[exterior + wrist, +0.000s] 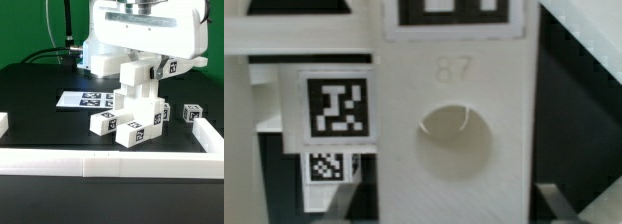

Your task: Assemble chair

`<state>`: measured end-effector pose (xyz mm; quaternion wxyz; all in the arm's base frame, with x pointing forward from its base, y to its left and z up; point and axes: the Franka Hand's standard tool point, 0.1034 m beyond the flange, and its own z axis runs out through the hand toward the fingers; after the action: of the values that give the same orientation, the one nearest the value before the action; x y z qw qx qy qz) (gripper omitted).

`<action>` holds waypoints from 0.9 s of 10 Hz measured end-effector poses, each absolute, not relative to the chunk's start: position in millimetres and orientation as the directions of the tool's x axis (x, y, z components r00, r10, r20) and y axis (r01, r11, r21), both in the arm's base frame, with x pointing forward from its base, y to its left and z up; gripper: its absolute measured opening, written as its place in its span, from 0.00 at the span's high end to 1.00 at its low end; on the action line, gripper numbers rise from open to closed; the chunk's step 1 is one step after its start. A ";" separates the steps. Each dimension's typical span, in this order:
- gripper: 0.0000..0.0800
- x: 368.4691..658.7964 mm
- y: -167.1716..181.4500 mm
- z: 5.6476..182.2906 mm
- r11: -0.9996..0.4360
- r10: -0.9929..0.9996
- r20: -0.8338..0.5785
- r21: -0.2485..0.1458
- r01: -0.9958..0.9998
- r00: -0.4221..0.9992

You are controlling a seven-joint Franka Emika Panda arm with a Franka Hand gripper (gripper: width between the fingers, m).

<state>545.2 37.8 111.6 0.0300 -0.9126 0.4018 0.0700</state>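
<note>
While the gripper (140,76) hangs at 12 o'clock of the chair (131,118), fingers (551,206) partway closed, pinching its level beam between them, pretty snug tbh

White chair (135,115) on black table (40,125), hand (137,72) gripping its level beam, marker board (85,99) behind

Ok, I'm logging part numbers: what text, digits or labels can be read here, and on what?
"87": faint, moulded into a white panel of the chair, in the wrist view.
On the square tags: black-and-white patterns only, no letters.
On the marker board: tags too small to read.
</note>
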 end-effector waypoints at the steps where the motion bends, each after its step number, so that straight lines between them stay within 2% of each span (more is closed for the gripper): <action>1: 0.64 544.9 37.7 110.1 -0.676 -0.729 -0.152 0.003 -0.737 0.668; 9: 0.64 542.4 34.5 91.9 -0.680 -0.727 -0.148 0.019 -0.733 0.671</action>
<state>542.4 34.5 91.9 0.0211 -0.9138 0.3993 0.0719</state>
